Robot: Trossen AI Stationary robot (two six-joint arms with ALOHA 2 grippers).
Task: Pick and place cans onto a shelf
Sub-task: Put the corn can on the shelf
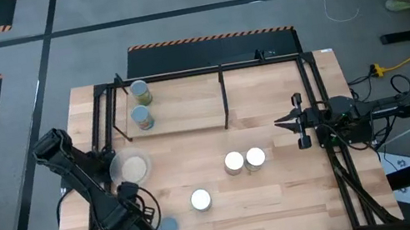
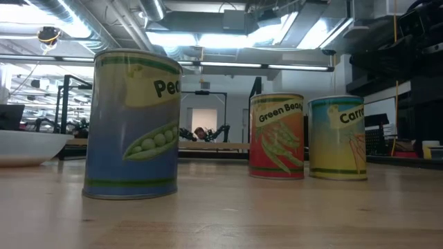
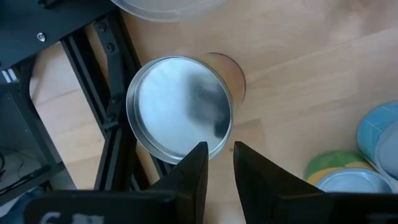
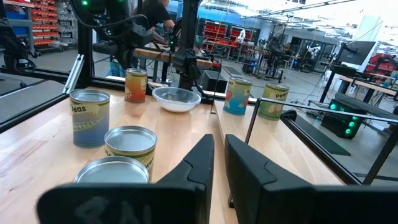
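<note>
Now: left gripper [image 3: 219, 149] hangs just over a can [image 3: 179, 106] near the front left corner of the table [image 1: 287, 194].
Left jaws: a little apart, holding nothing.
Right gripper [image 1: 281, 124]: waits at the right side, jaws nearly together, empty.
Shelf [image 1: 187, 110]: two cans stand on it.
Watch out: the gap looks too small for the can, so pushing down could tip it over.

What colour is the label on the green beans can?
Orange-red, with green beans pictured, on the green beans can; clearest in the low view.

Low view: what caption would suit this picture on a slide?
Three labelled cans, peas, green beans and carrots, stand upright on the wooden table.
</note>
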